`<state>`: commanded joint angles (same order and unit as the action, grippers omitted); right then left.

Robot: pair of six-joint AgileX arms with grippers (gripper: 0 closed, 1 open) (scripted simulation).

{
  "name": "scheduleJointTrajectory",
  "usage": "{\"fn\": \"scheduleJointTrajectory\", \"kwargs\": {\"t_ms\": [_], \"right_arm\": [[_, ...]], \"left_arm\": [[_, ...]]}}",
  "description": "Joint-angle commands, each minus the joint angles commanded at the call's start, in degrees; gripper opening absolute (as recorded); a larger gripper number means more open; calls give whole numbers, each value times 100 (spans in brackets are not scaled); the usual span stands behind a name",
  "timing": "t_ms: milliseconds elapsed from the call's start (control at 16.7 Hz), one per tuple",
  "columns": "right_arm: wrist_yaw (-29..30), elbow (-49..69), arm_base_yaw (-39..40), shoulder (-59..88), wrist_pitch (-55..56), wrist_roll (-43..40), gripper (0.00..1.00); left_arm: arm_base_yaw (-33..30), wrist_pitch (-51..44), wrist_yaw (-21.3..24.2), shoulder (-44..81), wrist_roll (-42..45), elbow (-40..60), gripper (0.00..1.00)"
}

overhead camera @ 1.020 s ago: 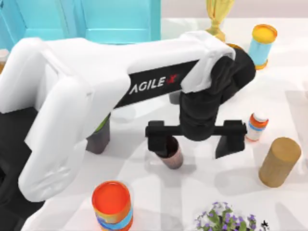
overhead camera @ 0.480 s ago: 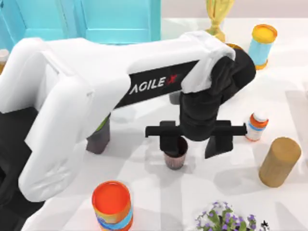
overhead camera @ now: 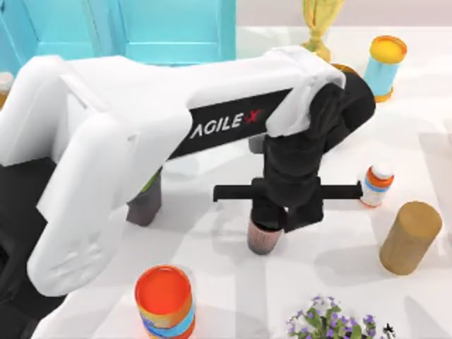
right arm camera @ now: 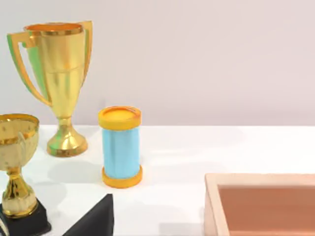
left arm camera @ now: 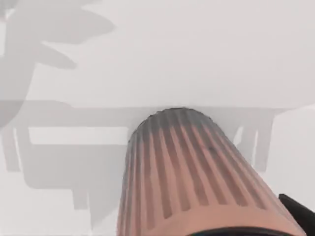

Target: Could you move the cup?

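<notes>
The cup (overhead camera: 262, 240) is a small coppery-brown ribbed tumbler standing upright near the middle of the table. My left gripper (overhead camera: 284, 220) hangs straight over it, and its black fingers (overhead camera: 267, 210) are drawn in against the cup's sides, hiding its rim. In the left wrist view the cup (left arm camera: 192, 172) looms very close, ribbed sides running away toward the white table, with a dark fingertip (left arm camera: 298, 209) at its edge. My right arm stays parked beyond the table's right side.
An orange-topped can (overhead camera: 164, 300) stands front left, a dark plant pot (overhead camera: 145, 203) under the arm. To the right are a small bottle (overhead camera: 376, 185), a wooden cylinder (overhead camera: 409, 236), flowers (overhead camera: 332, 325). A blue can (overhead camera: 386, 65) and a gold trophy (overhead camera: 321, 25) stand at the back.
The left gripper's fingers have closed from a wide spread down onto the cup. The cup slid a little to the right and toward the front.
</notes>
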<state>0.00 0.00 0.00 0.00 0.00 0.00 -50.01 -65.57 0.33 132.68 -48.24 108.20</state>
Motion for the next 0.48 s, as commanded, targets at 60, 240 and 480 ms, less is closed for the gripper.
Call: {"fn": "scheduleJointTrajectory", "kwargs": {"t_ms": [60, 240, 480], "right_arm": [[0, 0, 0, 0, 0, 0, 100], [0, 0, 0, 0, 0, 0, 100], [0, 0, 0, 0, 0, 0, 100]], "left_arm": [[0, 0, 0, 0, 0, 0, 0], [0, 0, 0, 0, 0, 0, 0], [16, -71, 26, -58, 80, -70, 0]]}}
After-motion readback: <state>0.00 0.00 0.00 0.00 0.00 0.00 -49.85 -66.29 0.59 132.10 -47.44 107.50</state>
